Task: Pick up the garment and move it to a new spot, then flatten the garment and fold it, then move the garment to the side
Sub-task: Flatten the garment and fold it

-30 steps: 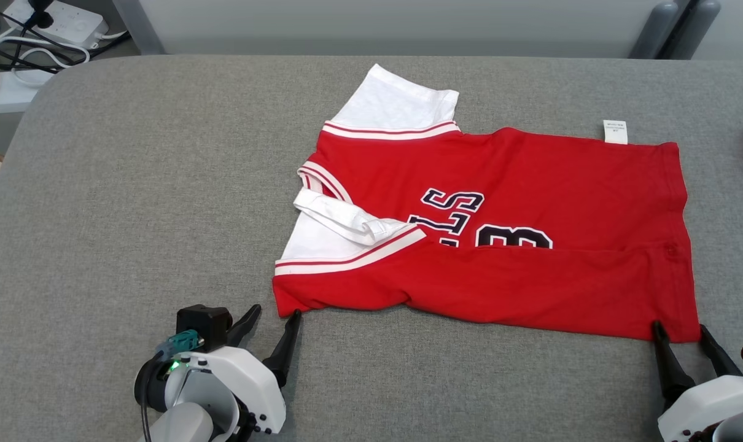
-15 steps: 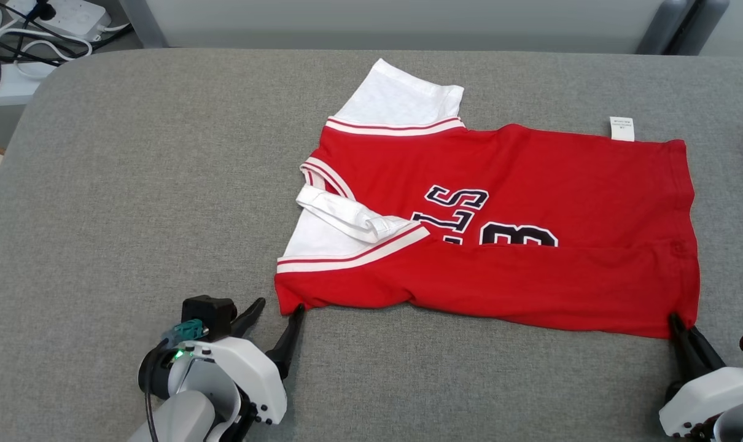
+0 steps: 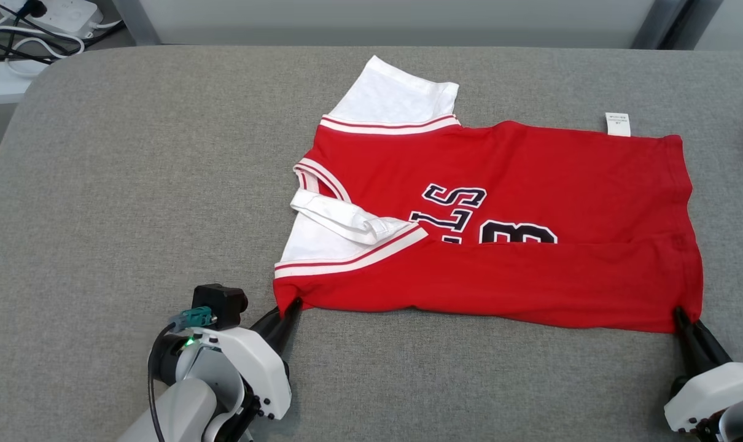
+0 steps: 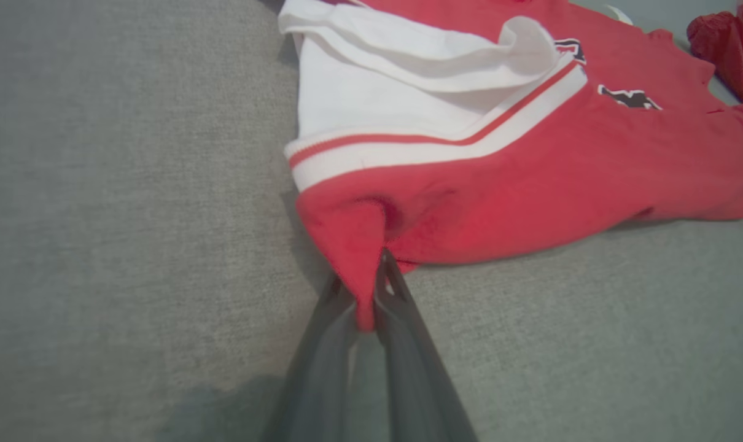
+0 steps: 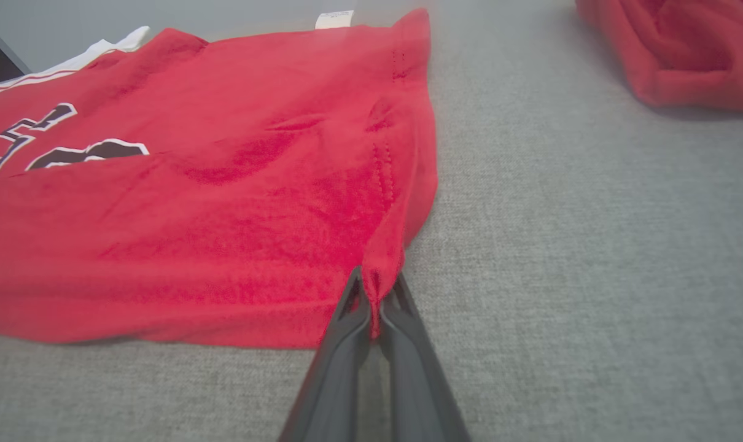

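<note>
The garment is a red jersey with white sleeves and dark lettering, lying sideways on the grey table, its near long edge folded over. My left gripper is shut on its near left corner; the left wrist view shows the garment with red cloth pinched between the left gripper's fingers. My right gripper is shut on the near right hem corner. In the right wrist view the garment ends in a pinched fold inside the right gripper.
The grey padded table has bare room on its left half and along the near edge. Another red cloth lies bunched to the right of the jersey. Cables and a power strip sit off the table's far left corner.
Both grippers have shut on the jersey's near corners, the right one first, then the left. The near edge now runs straighter. The camera has shifted slightly.
</note>
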You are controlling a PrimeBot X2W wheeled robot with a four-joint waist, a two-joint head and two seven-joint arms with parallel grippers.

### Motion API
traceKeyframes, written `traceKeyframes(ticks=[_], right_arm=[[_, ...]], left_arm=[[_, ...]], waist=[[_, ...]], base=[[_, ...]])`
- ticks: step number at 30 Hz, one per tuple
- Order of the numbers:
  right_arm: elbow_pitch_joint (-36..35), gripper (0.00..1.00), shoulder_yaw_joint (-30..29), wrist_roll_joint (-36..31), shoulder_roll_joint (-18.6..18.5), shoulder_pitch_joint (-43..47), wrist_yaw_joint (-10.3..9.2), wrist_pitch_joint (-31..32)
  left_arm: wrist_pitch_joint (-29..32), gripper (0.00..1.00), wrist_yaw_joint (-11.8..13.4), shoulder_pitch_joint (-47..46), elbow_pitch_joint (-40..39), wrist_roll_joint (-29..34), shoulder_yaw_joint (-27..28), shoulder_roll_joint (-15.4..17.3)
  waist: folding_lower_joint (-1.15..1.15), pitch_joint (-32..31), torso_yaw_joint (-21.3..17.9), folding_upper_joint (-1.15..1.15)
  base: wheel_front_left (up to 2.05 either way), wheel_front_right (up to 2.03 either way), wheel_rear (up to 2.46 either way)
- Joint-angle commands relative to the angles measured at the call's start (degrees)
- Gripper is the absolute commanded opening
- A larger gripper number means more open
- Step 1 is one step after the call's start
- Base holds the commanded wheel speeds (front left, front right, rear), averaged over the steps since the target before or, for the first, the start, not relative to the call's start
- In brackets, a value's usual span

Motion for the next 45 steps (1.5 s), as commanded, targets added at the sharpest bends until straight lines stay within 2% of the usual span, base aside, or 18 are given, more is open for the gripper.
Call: traceKeyframes(ticks=[1, 5, 12, 19, 24, 27, 34, 42, 44, 45], right_arm=[[-0.70, 0.00, 0.75, 0.48, -1.75, 0.35, -0.02, -0.70], [-1.49, 0.00, 1.23, 1.03, -2.50, 1.41, -0.02, -0.85], [-6.27, 0.00, 1.65, 3.04, -4.97, 6.53, -0.02, 1.78], [-16.29, 0.00, -1.15, 5.02, -7.53, 14.46, -0.02, 6.93], [-23.78, 0.00, -4.50, 5.68, -7.98, 20.16, -0.02, 12.19], [-27.41, 0.00, -5.98, 5.74, -7.56, 22.16, -0.02, 15.12], [-31.59, 0.00, -9.14, 4.31, -6.26, 23.95, -0.02, 18.36], [-31.73, 0.00, -10.15, 3.61, -4.37, 24.76, -0.02, 22.55], [-31.13, 0.00, -10.16, 3.57, -4.06, 24.51, -0.02, 23.29], [-30.87, 0.00, -10.16, 3.48, -3.97, 24.34, -0.02, 23.45]], left_arm=[[0.15, 0.00, -0.23, -1.42, -1.40, -0.82, 1.72, 2.29], [2.45, 0.00, 0.29, 0.13, -5.14, -1.10, 1.53, 4.65], [7.36, 0.00, 3.55, 4.40, -16.32, -1.17, 1.10, 9.34], [11.37, 0.00, 7.37, 8.70, -26.96, -1.23, 0.81, 13.02], [13.70, 0.00, 10.51, 11.00, -33.37, -1.21, 1.09, 15.01], [14.86, 0.00, 11.26, 11.82, -34.64, -1.68, 1.01, 15.54], [16.42, 0.00, 11.28, 12.01, -34.86, -2.24, 0.20, 15.54], [18.02, 0.00, 11.43, 11.96, -34.14, -3.15, -0.02, 15.85], [18.00, 0.12, 11.37, 11.87, -33.43, -3.27, -0.17, 15.52], [18.20, 0.28, 11.33, 11.83, -33.03, -3.41, -0.30, 15.39]], waist=[[0.00, -0.14, 0.24, 0.00], [0.00, -0.55, 1.23, 0.00], [0.00, -1.00, 2.80, 0.00], [0.00, -0.47, 3.83, 0.00], [0.00, -0.18, 4.19, 0.00], [0.00, 0.13, 4.12, 0.00], [0.00, 0.58, 3.74, 0.00], [0.00, 0.74, 2.88, 0.00], [0.00, 0.84, 2.69, 0.00], [0.00, 0.90, 2.61, 0.00]], base=[[0.00, 0.00, 0.00], [0.00, 0.00, 0.00], [0.00, 0.00, 0.00], [0.00, 0.00, 0.00], [0.00, 0.00, 0.00], [0.00, 0.00, 0.00], [0.00, 0.00, 0.00], [0.00, 0.00, 0.00], [0.00, 0.00, 0.00], [0.00, 0.00, 0.00]])
